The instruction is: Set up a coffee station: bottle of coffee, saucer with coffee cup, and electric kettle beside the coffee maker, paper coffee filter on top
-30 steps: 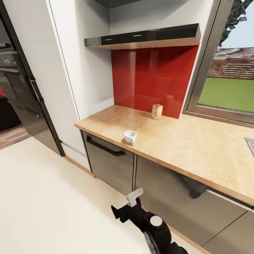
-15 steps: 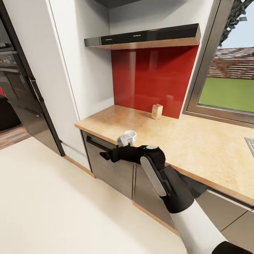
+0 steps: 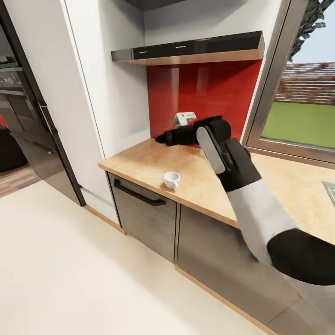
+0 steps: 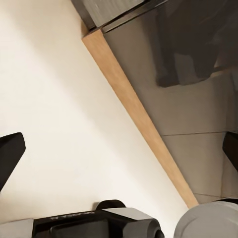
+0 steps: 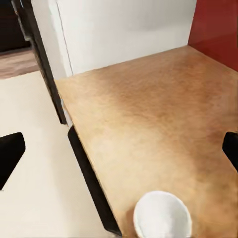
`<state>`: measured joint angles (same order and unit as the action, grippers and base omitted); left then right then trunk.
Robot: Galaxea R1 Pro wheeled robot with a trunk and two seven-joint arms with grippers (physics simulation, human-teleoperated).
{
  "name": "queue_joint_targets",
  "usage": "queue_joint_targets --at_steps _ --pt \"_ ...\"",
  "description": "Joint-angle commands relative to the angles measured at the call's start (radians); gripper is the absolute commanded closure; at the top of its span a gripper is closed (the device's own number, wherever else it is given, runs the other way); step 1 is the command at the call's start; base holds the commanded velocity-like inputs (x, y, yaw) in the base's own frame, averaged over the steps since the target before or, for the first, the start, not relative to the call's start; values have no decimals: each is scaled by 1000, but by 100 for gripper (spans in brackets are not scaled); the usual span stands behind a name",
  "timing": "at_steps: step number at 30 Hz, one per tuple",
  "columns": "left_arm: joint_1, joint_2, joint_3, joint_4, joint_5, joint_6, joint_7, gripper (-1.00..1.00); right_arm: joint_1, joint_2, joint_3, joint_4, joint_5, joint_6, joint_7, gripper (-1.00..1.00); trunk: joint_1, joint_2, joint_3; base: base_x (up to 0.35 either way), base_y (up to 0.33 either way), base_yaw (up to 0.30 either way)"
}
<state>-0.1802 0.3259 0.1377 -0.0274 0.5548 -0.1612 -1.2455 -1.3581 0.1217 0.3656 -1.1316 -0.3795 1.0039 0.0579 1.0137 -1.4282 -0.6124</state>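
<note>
Raised from drawer height half a second ago, the right arm now reaches out over the wooden surface [image 3: 260,186], its right end effector [image 3: 173,130] held high in front of the red backsplash [image 3: 204,97], well above the coffee cup [image 3: 171,179]. In the right wrist view its fingers sit at opposite edges, spread wide with nothing between them. The cup stands upright near the front edge of the surface, above the drawer with the dark handle [image 3: 138,195], and has not shifted. Farther back, the black shelf [image 3: 190,49] spans the wall beside the window [image 3: 302,116]. The left end effector [image 4: 119,148] points at the floor [image 4: 54,99] and cabinet base, fingers likewise spread and empty.
</note>
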Motion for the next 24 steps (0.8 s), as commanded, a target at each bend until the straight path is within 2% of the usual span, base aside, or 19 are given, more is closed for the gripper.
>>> queue_joint_targets --at_steps 1,2,3,5,6,7,9,10,11,12,13,14,15,16,17,19,22,24 --pt "-1 0 8 1 -8 -9 -2 -100 -45 -9 -4 43 -10 5 3 -100 0 -1 -1 0 0 0" --pt "-1 0 8 1 -8 -9 -2 -100 -75 -17 -5 83 -9 7 1 -100 0 -1 -1 0 0 0" --pt "-1 0 9 1 -8 -9 -2 -100 -137 -32 -6 175 -9 8 -2 -100 0 -1 -1 0 0 0" --pt "-1 1 9 1 -8 -9 -2 -100 -197 -44 -6 278 -8 10 -4 -100 0 -1 -1 0 0 0" --pt "-1 1 9 1 -8 -9 -2 -100 -300 -62 1 506 -6 11 -5 -100 0 -1 -1 0 0 0" --pt "-1 2 10 1 -8 -9 -2 -100 -330 -67 16 597 -5 11 -4 -100 0 -1 -1 0 0 0" --pt "-1 2 10 1 -8 -9 -1 -100 -349 -70 46 664 -3 11 -1 -100 0 -1 -1 0 0 0" --pt "-1 2 11 1 -8 -9 -1 -100 -361 -72 95 713 -3 11 5 -100 0 -1 -1 0 0 0" --pt "-1 2 11 1 -8 -9 -1 -100 -366 -73 123 733 -3 11 10 -100 0 -1 -1 0 0 0" --pt "-1 4 11 1 -8 -9 0 -100 -376 -86 225 794 -2 10 77 -100 0 -1 -1 0 0 0" --pt "-1 6 11 1 -8 -9 0 -100 -378 -101 260 810 -1 9 141 -100 0 -1 -1 0 0 0" --pt "-1 7 11 1 -8 -9 0 -100 -379 -110 275 816 -1 9 177 -100 0 -1 -1 0 0 0" --pt "-1 8 11 1 -8 -9 0 -100 -381 -132 305 824 3 9 253 -100 0 -1 -1 6 0 0" --pt "-1 10 11 1 -8 -9 0 -100 -382 -168 385 830 38 8 401 -100 0 -1 -1 44 0 0" --pt "-1 11 11 1 -8 -9 0 -100 -383 -181 425 831 75 7 493 -100 0 -1 -1 22 0 0" --pt "-1 12 11 1 -8 -9 0 -100 -383 -188 446 832 107 7 568 -100 0 -1 -1 15 0 0" --pt "-1 14 11 1 -8 -9 1 -100 -383 -192 459 832 136 6 629 -100 0 -1 -1 7 0 0" --pt "-1 14 12 1 -7 -9 1 -100 -383 -193 462 831 146 6 645 -100 0 -1 -1 24 0 0"
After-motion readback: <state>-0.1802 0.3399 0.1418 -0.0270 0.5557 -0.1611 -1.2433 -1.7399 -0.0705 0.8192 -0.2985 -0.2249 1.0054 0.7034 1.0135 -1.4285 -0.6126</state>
